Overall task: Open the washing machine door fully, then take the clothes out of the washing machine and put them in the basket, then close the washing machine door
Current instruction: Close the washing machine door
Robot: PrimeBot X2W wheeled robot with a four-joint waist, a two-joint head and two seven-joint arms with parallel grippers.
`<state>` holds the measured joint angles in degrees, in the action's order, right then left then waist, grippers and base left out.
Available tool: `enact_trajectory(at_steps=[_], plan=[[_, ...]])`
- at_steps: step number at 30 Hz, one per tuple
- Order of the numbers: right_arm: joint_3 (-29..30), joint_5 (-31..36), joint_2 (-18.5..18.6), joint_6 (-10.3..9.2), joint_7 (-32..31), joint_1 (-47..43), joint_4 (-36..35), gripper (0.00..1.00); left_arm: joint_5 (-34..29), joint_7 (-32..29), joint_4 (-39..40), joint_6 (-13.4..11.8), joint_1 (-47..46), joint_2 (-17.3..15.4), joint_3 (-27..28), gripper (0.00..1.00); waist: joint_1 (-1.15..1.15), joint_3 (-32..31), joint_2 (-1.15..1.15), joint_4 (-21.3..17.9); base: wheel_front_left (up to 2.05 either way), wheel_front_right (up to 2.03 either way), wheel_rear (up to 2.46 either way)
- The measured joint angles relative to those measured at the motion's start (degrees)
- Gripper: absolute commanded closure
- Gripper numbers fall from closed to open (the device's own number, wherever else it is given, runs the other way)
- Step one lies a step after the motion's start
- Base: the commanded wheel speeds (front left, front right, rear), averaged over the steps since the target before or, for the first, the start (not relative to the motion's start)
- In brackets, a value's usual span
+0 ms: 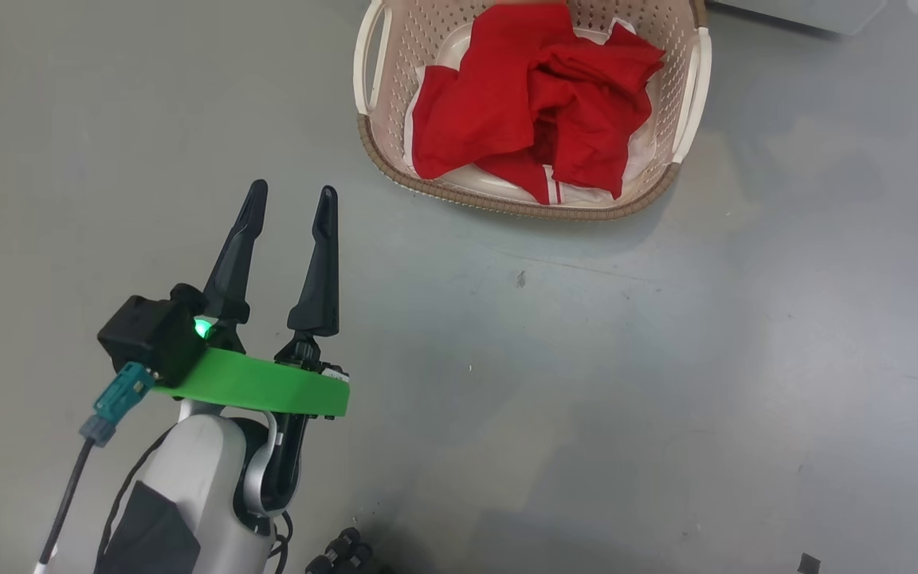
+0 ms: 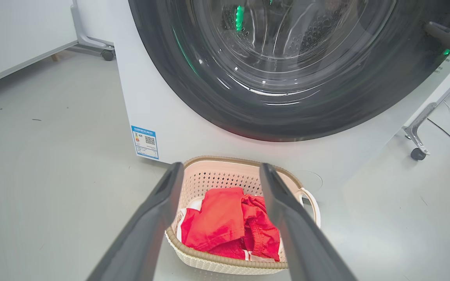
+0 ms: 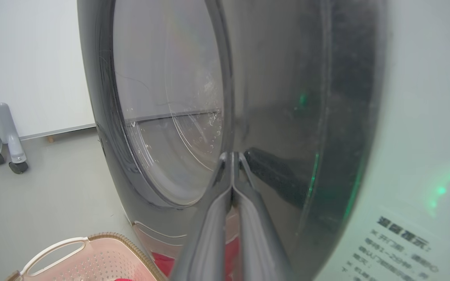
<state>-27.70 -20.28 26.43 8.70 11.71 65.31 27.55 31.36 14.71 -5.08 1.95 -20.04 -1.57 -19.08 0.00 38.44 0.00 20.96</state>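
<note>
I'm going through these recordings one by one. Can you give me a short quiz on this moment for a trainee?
1. True or false: the clothes lie in the basket.
2. Pick one. The left gripper is: A) open and empty, B) shut on red fabric, C) shut on a handle.
3. Fill in: the shut right gripper has its tips at the glossy black part of the ____.

Key: 1 true. 2 A. 3 washing machine door.
</note>
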Motion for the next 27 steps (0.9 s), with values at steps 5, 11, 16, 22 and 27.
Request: enact_trajectory(at_steps=[5,11,16,22,27], plan=[[-1.07,-0.12,0.12,-0.65,1.21,-1.53,2.29,1.00,-0.02,0.00,-0.81,-0.21,-0.01,0.01,0.44,0.00,0.00,-1.84,0.00,-0.20,0.00,0.00,0.00],[-1.86,-0.80,0.03,-1.21,2.25,-6.99,4.69,1.00,-0.93,0.00,-3.12,-0.20,-0.01,0.01,0.58,0.00,0.00,-5.02,0.00,-0.75,0.00,0.00,0.00],[-2.79,-1.05,-1.46,-1.21,2.32,-12.03,5.15,1.00,-1.71,0.00,-4.67,0.38,0.09,0.01,1.58,0.00,0.00,-8.41,0.00,-1.55,0.00,0.00,0.00],[-0.57,-2.24,-2.53,-1.90,2.80,-16.62,5.19,1.00,-2.67,0.00,-5.82,0.77,0.68,0.01,3.67,0.00,0.00,-12.81,0.00,-3.15,0.00,0.00,0.00],[2.12,-4.37,-4.88,-2.90,2.80,-20.53,2.29,1.00,-4.46,0.00,-7.42,1.41,2.52,0.01,4.90,0.00,0.00,-16.56,0.00,-5.04,0.00,0.00,0.00]])
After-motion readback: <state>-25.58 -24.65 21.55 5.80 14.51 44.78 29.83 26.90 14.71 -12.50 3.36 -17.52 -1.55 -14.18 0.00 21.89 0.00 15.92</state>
